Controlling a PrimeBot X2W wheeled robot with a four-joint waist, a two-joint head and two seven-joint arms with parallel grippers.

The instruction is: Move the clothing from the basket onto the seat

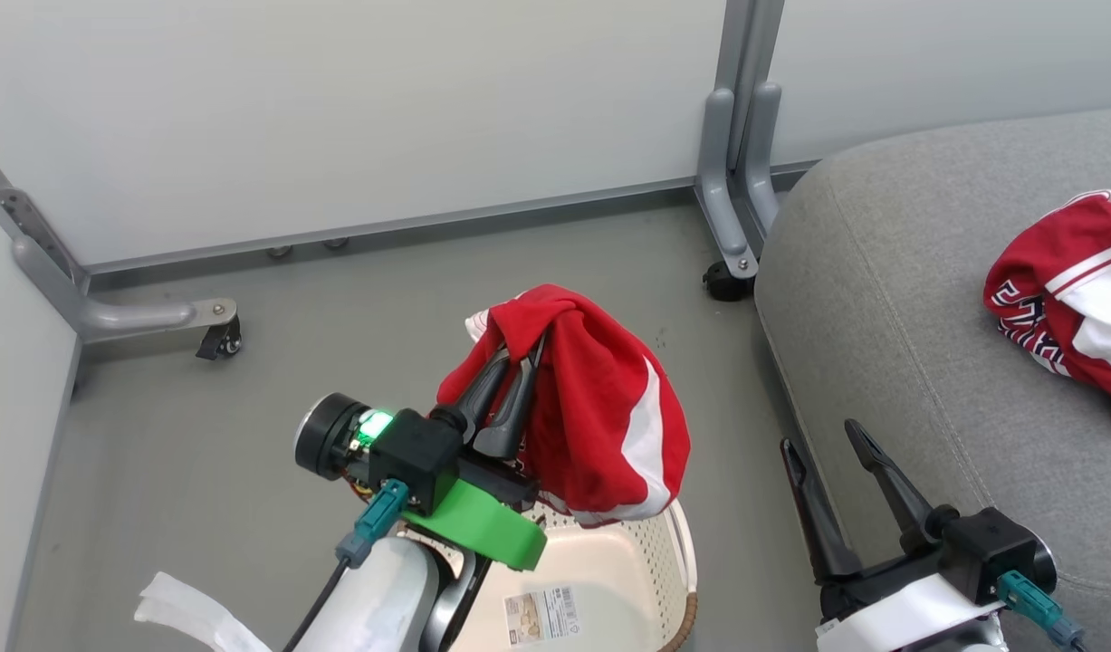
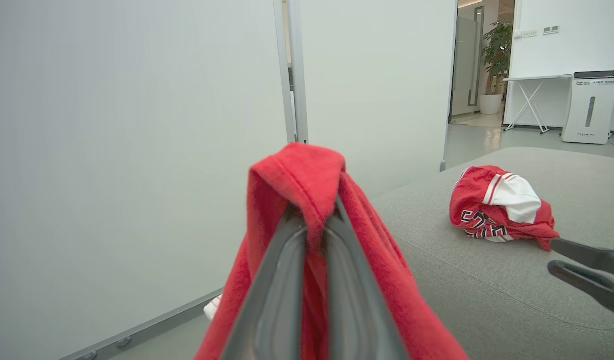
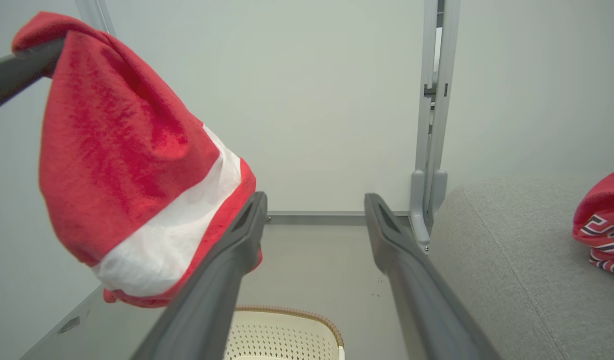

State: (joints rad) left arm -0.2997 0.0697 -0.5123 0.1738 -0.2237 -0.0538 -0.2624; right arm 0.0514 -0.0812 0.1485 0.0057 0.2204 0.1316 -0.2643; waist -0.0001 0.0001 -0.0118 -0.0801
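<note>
Nearest, at the bottom of the head view: the cream perforated basket (image 1: 655,557), standing on the grey floor (image 1: 202,453) under the left arm, a paper label (image 1: 541,614) showing on its bottom and a brown woven-look rim at its right edge.

Just above it, hanging clear of the rim: the plainer red shirt (image 1: 609,407), a white band down one side, draped over the left claw (image 1: 517,355) and pinched there, fingers closed tight on a fold at the top of the cloth.

Near right: the right claw (image 1: 819,436), fingers spread wide with nothing between them, poised over the left edge of the seat (image 1: 881,317).

Farther right, on that broad grey cushion: the red jersey (image 1: 1071,299), crumpled, white trim and black-white lettering showing, well apart from both claws.

Farthest back: pale partition panels (image 1: 383,109) along the floor, carried on grey metal feet with a black castor (image 1: 723,282) close to the seat's far left corner.
</note>
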